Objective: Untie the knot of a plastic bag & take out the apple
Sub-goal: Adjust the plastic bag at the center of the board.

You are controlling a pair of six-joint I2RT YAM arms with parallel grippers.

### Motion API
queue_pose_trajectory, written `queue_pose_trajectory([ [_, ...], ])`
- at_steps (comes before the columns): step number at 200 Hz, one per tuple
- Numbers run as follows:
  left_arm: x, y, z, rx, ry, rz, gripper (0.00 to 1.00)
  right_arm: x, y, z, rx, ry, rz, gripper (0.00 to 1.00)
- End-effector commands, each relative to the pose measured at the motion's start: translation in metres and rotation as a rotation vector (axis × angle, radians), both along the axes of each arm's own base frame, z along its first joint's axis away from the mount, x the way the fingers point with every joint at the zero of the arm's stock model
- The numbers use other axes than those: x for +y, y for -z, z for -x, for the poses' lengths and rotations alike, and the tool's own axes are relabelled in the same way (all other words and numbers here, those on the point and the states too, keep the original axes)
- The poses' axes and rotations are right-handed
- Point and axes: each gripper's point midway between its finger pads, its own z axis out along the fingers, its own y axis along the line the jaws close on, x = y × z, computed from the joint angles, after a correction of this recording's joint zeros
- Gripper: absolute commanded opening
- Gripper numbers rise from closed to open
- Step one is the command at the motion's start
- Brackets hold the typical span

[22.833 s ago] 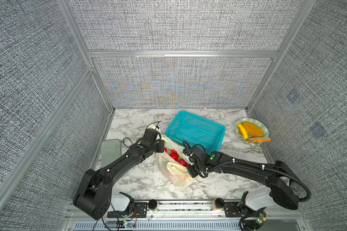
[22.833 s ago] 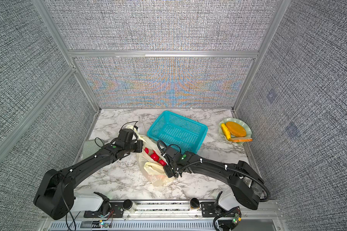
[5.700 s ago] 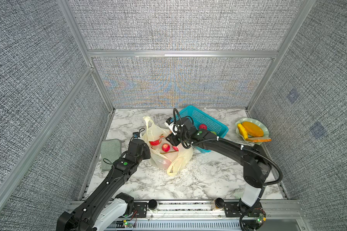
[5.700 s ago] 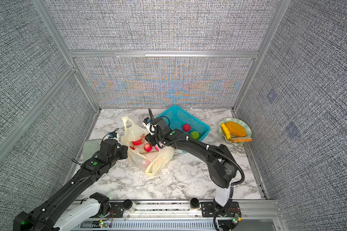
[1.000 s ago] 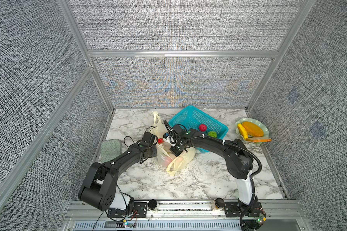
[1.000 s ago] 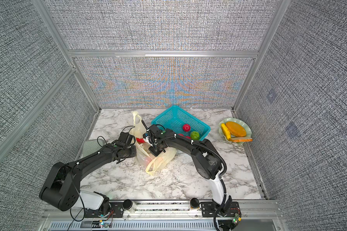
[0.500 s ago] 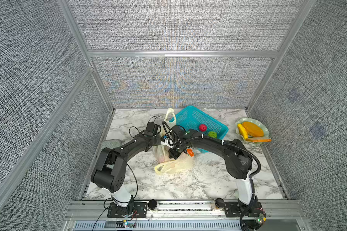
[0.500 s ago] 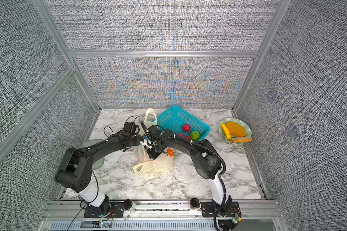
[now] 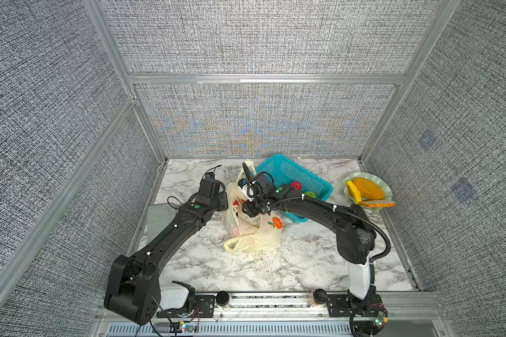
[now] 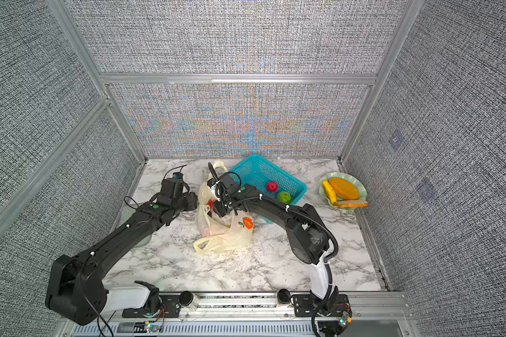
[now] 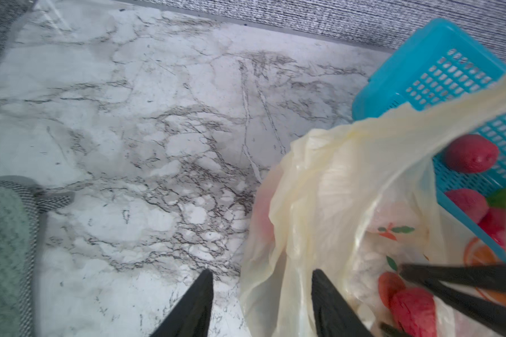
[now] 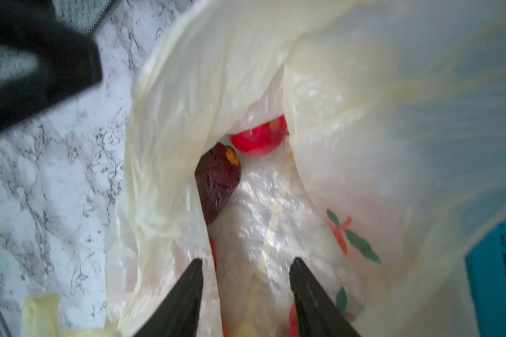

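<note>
Nearest the rail, the white counter [image 9: 246, 271] shows grey marble veining, smooth and flat. On it, one flattened handle loop [image 9: 240, 244] of the plastic bag [image 9: 253, 230] lies limp, a thin, crinkly ribbon of pale yellow film. The bag sits mid-counter between the two arms and just in front of the basket. It is a slumped, translucent sack printed with orange slices and small green leaves, and its mouth gapes wide.

Over to the right wrist view: the right end effector [image 12: 246, 259] points down at a slant into that mouth, its black tapered fingers spread apart and gripping nothing. Deep in the folds sits the apple [image 12: 257, 137], glossy, round and red, with a dark purple wrinkled fruit [image 12: 216, 178] touching it.

The left end effector [image 11: 262, 272] is also open, at the bag's outer side. One finger is over bare marble, the other is against the yellow film, and nothing is pinched. A green woven cloth [image 11: 6, 248] lies off by the counter edge.

Further back, the second handle [image 9: 247, 166] stands upright. Behind the bag is a teal basket [image 9: 292, 175] of rigid mesh plastic, holding a bumpy red ball-shaped fruit [image 9: 296, 185] and a green one [image 10: 284, 197]. Well apart on the right, a pale green scalloped plate [image 9: 384, 186] carries yellow and orange pieces. Coarse grey woven panels in aluminium frames close the back.
</note>
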Motion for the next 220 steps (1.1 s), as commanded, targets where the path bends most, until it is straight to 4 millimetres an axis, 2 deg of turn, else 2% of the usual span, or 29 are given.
queue_pose_trajectory([
  [1,-0.021,-0.008,0.006,-0.027,0.113,0.083,0.63,0.010,0.007,-0.007,0.029,0.001,0.015,0.54],
  [29,-0.026,-0.002,0.014,0.005,0.128,0.118,0.65,0.016,0.021,-0.007,0.043,0.010,0.019,0.54],
  [50,-0.027,0.009,0.014,0.030,0.119,0.125,0.65,0.019,0.021,-0.009,0.037,0.013,0.008,0.54],
  [96,-0.021,0.036,0.005,0.131,0.031,0.094,0.63,0.042,0.016,0.018,0.108,-0.126,-0.078,0.54],
  [109,-0.020,0.045,0.002,0.153,0.019,0.076,0.58,0.046,0.017,0.026,0.136,-0.156,-0.100,0.54],
  [115,-0.019,0.049,0.001,0.164,0.018,0.069,0.50,0.047,0.016,0.027,0.140,-0.161,-0.106,0.54],
  [121,-0.020,0.052,0.000,0.176,0.018,0.064,0.33,0.046,0.017,0.026,0.141,-0.155,-0.103,0.54],
  [127,-0.019,0.054,0.000,0.187,0.016,0.059,0.06,0.045,0.019,0.024,0.132,-0.141,-0.094,0.54],
  [129,-0.020,0.054,0.000,0.190,0.016,0.056,0.00,0.044,0.019,0.023,0.130,-0.136,-0.091,0.54],
  [159,-0.013,0.056,0.008,0.219,0.010,0.019,0.00,0.037,0.030,0.004,0.081,-0.064,-0.025,0.54],
  [186,-0.005,0.052,0.018,0.223,0.009,-0.005,0.00,0.037,0.040,-0.015,0.047,-0.002,0.007,0.58],
  [207,-0.005,0.054,0.025,0.236,0.023,-0.006,0.00,0.041,0.039,-0.031,-0.007,0.053,-0.007,0.59],
  [220,-0.006,0.057,0.028,0.251,0.036,-0.006,0.00,0.044,0.038,-0.041,-0.042,0.081,-0.030,0.64],
])
